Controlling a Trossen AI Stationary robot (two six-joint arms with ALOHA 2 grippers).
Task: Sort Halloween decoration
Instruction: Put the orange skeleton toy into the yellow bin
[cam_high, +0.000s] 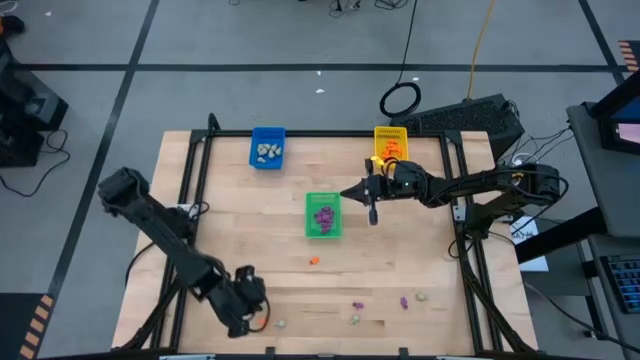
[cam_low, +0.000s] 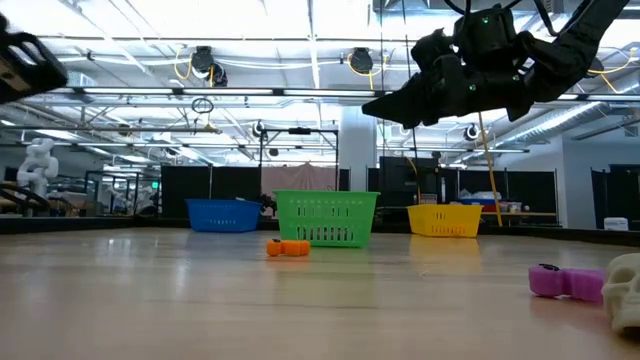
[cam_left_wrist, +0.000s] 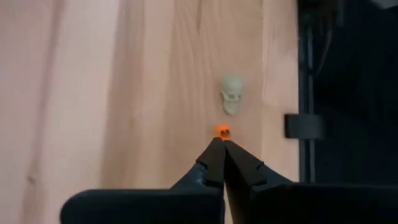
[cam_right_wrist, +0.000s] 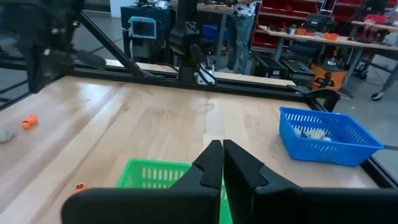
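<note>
Down at the near edge of the wooden table (cam_high: 250, 240), the left gripper (cam_high: 243, 300) has its two dark fingers pressed tight together. A tiny orange trinket (cam_left_wrist: 222, 131) lies on the table below the fingertips, neither pinched nor touched. Just past it, straight ahead, lies a little pale skull (cam_left_wrist: 231, 94). So the left arm is the nearer one for both. To the right along that near edge lie more loose bits, among them a purple trinket (cam_low: 565, 282). Farther in, another small orange piece (cam_high: 313, 260) lies alone. Beyond it stands the green tray (cam_high: 323, 215) holding purple bits. The right gripper (cam_high: 373, 215) hangs just right of it, clenched and carrying nothing. Farthest off stand the blue tray (cam_high: 267, 148) and the yellow tray (cam_high: 390, 140).
</note>
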